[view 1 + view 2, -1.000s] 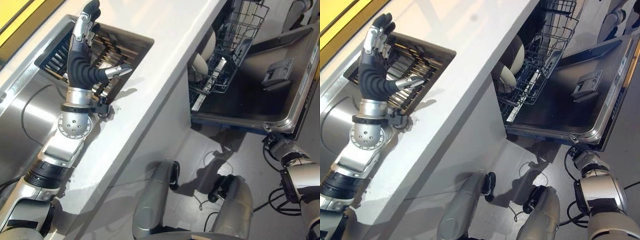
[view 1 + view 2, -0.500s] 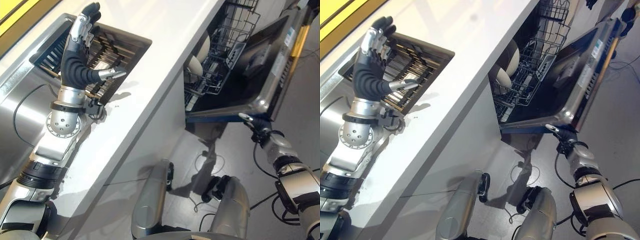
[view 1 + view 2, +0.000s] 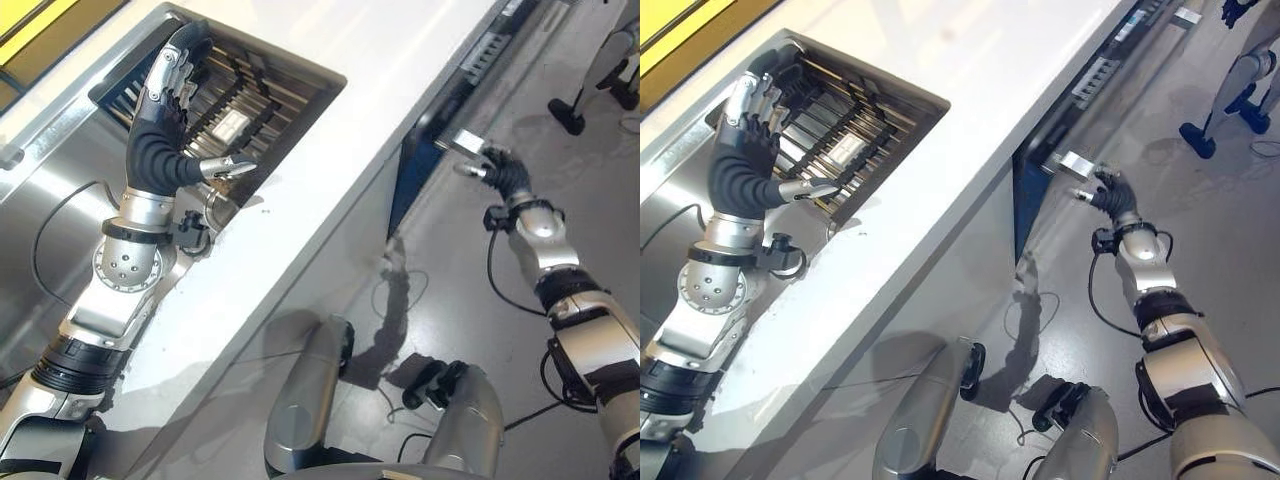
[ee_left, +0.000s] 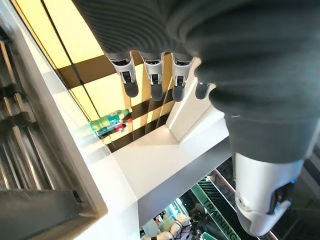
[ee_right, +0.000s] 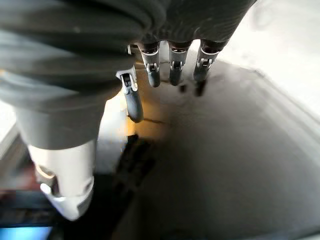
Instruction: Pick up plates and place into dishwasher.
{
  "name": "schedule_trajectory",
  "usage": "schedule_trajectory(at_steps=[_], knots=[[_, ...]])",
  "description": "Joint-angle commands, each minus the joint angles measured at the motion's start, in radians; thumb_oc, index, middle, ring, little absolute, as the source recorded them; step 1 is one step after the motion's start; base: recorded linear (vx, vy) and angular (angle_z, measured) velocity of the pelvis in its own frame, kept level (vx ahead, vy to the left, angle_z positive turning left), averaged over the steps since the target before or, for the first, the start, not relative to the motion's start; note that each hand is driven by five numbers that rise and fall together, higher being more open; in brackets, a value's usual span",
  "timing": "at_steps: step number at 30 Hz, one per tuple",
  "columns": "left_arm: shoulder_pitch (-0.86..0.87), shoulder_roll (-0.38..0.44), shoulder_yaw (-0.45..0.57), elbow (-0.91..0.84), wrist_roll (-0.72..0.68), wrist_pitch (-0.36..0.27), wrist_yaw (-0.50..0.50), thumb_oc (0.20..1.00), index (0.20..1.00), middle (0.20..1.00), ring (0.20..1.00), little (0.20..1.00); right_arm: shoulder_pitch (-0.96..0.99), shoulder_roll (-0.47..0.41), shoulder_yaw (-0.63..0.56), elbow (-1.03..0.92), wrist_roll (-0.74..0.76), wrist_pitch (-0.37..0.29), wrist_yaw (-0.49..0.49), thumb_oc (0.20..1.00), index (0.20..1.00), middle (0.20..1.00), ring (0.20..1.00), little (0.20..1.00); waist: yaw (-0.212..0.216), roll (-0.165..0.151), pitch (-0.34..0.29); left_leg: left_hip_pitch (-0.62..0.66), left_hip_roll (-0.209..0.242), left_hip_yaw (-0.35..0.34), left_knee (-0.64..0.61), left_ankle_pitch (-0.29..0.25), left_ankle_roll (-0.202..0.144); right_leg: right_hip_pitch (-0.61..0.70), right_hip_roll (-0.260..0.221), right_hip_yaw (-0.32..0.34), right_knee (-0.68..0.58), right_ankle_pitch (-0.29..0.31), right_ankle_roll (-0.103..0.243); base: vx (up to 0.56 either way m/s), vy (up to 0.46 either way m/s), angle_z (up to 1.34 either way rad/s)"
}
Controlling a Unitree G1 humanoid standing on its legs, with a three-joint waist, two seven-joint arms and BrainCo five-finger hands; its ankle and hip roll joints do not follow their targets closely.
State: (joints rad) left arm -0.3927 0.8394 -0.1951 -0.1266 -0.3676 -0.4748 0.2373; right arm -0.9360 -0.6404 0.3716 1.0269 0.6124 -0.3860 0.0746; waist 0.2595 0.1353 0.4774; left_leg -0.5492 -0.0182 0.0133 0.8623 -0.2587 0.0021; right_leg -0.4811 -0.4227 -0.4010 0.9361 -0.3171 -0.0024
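The dishwasher door (image 3: 447,112) stands almost upright under the white counter (image 3: 330,190), leaving a narrow gap, and it hides the racks inside. My right hand (image 3: 505,172) is at the door's outer edge with straight fingers against it. In the right wrist view, those fingers (image 5: 172,70) reach onto the grey door panel (image 5: 240,165). My left hand (image 3: 160,130) is raised over the dark drying rack (image 3: 250,95) in the sink, fingers straight and thumb out, holding nothing. The left wrist view shows its fingers (image 4: 152,82) spread in open air.
A steel sink surround (image 3: 50,190) lies left of the rack, and a yellow wall strip runs along the far edge. Grey floor (image 3: 470,290) stretches in front of the dishwasher. Another robot's legs (image 3: 1240,80) stand at the far right.
The dishwasher door has swung up from lying open to nearly closed, hiding the racks and pale dishes. My right hand rose with its edge. The view shifted; the left hand barely moved.
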Motion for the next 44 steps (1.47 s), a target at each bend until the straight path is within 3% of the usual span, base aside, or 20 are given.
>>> schedule_trajectory(at_steps=[1, 4, 8, 14, 16, 19, 23, 27, 32, 34, 38, 44], knots=[[0.148, -0.105, -0.008, 0.003, -0.010, -0.055, 0.003, 1.000, 1.000, 1.000, 1.000, 1.000, -0.201, -0.051, -0.038, -0.102, 0.128, -0.154, 0.109, 1.000, 1.000, 1.000, 1.000, 1.000, 0.025, -0.008, 0.043, 0.045, -0.023, 0.049, -0.026, -0.076, 0.075, 0.053, 0.053, 0.022, -0.045, 0.019, -0.009, 0.00, 0.000, 0.00], [0.144, -0.101, -0.008, 0.000, -0.013, -0.056, -0.015, 1.000, 1.000, 1.000, 1.000, 1.000, -0.202, -0.043, -0.039, -0.131, 0.187, -0.149, 0.162, 1.000, 1.000, 1.000, 1.000, 1.000, 0.028, -0.012, 0.043, 0.052, -0.025, 0.048, -0.023, -0.080, 0.075, 0.064, 0.051, 0.020, -0.046, 0.018, -0.008, 0.00, 0.000, 0.00], [0.124, -0.096, -0.020, -0.005, -0.015, -0.064, -0.087, 1.000, 1.000, 1.000, 1.000, 1.000, -0.194, -0.024, -0.059, -0.126, 0.208, -0.143, 0.129, 1.000, 1.000, 1.000, 1.000, 1.000, 0.028, -0.021, 0.042, 0.086, -0.022, 0.048, -0.040, -0.080, 0.071, 0.102, 0.048, 0.017, -0.061, 0.020, -0.001, -0.01, -0.017, 0.04], [0.079, -0.105, -0.067, -0.014, -0.050, -0.072, -0.151, 1.000, 1.000, 1.000, 1.000, 1.000, -0.106, 0.055, -0.115, -0.121, 0.133, -0.110, -0.133, 1.000, 1.000, 1.000, 1.000, 1.000, 0.004, -0.036, 0.018, 0.170, 0.003, 0.054, -0.116, -0.067, 0.067, 0.192, 0.069, 0.014, -0.147, 0.039, 0.000, -0.02, 0.003, 0.02], [0.053, -0.144, -0.109, -0.005, -0.049, -0.046, -0.154, 1.000, 1.000, 1.000, 1.000, 1.000, -0.025, 0.138, -0.120, -0.151, -0.002, -0.114, -0.281, 1.000, 1.000, 1.000, 1.000, 1.000, -0.017, -0.047, -0.013, 0.215, 0.021, 0.063, -0.181, -0.028, 0.069, 0.246, 0.086, 0.002, -0.230, 0.076, -0.013, -0.03, 0.065, 0.03], [0.053, -0.200, -0.157, 0.007, -0.039, -0.035, -0.169, 1.000, 1.000, 1.000, 1.000, 1.000, 0.090, 0.229, -0.077, -0.261, -0.112, -0.059, -0.447, 1.000, 1.000, 1.000, 1.000, 1.000, -0.048, -0.062, -0.056, 0.290, 0.046, 0.083, -0.270, -0.001, 0.055, 0.320, 0.118, 0.009, -0.340, 0.104, -0.008, 0.05, 0.052, -0.03], [0.074, -0.274, -0.193, 0.012, -0.068, -0.021, -0.208, 1.000, 1.000, 1.000, 1.000, 1.000, 0.233, 0.325, -0.046, -0.373, -0.163, -0.028, -0.528, 1.000, 1.000, 1.000, 1.000, 1.000, -0.080, -0.081, -0.123, 0.392, 0.061, 0.104, -0.411, 0.047, 0.033, 0.408, 0.160, 0.025, -0.495, 0.148, 0.010, 0.14, 0.014, -0.18], [0.123, -0.332, -0.206, 0.015, -0.098, -0.043, -0.284, 1.000, 1.000, 1.000, 1.000, 1.000, 0.426, 0.386, -0.008, -0.493, -0.233, -0.010, -0.526, 1.000, 1.000, 1.000, 1.000, 1.000, -0.119, -0.100, -0.215, 0.483, 0.061, 0.117, -0.584, 0.123, 0.008, 0.481, 0.215, 0.054, -0.684, 0.216, 0.040, 0.16, -0.001, -0.14], [0.149, -0.361, -0.202, -0.008, -0.144, -0.074, -0.336, 1.000, 1.000, 1.000, 1.000, 1.000, 0.581, 0.408, 0.018, -0.565, -0.249, -0.005, -0.480, 1.000, 1.000, 1.000, 1.000, 1.000, -0.147, -0.102, -0.300, 0.555, 0.058, 0.116, -0.761, 0.193, -0.014, 0.528, 0.249, 0.066, -0.838, 0.281, 0.073, 0.10, -0.011, -0.18], [0.143, -0.372, -0.206, -0.025, -0.206, -0.059, -0.368, 1.000, 1.000, 1.000, 1.000, 1.000, 0.618, 0.416, 0.016, -0.593, -0.281, -0.009, -0.485, 1.000, 1.000, 1.000, 1.000, 1.000, -0.155, -0.101, -0.324, 0.576, 0.061, 0.113, -0.818, 0.213, -0.020, 0.543, 0.259, 0.066, -0.884, 0.297, 0.081, 0.06, -0.020, -0.05], [0.148, -0.411, -0.215, -0.040, -0.258, -0.029, -0.373, 1.000, 1.000, 1.000, 1.000, 1.000, 0.696, 0.436, 0.020, -0.697, -0.347, -0.033, -0.525, 1.000, 1.000, 1.000, 1.000, 1.000, -0.177, -0.094, -0.357, 0.607, 0.067, 0.114, -0.902, 0.242, -0.030, 0.564, 0.276, 0.064, -0.949, 0.317, 0.091, 0.06, -0.006, -0.11], [0.210, -0.468, -0.193, -0.019, -0.320, 0.002, -0.351, 1.000, 1.000, 1.000, 1.000, 1.000, 0.788, 0.385, 0.036, -0.942, -0.444, -0.072, -0.475, 1.000, 1.000, 1.000, 1.000, 1.000, -0.203, -0.096, -0.377, 0.616, 0.069, 0.114, -0.932, 0.250, -0.034, 0.568, 0.290, 0.071, -0.978, 0.321, 0.095, 0.04, 0.004, -0.01]])
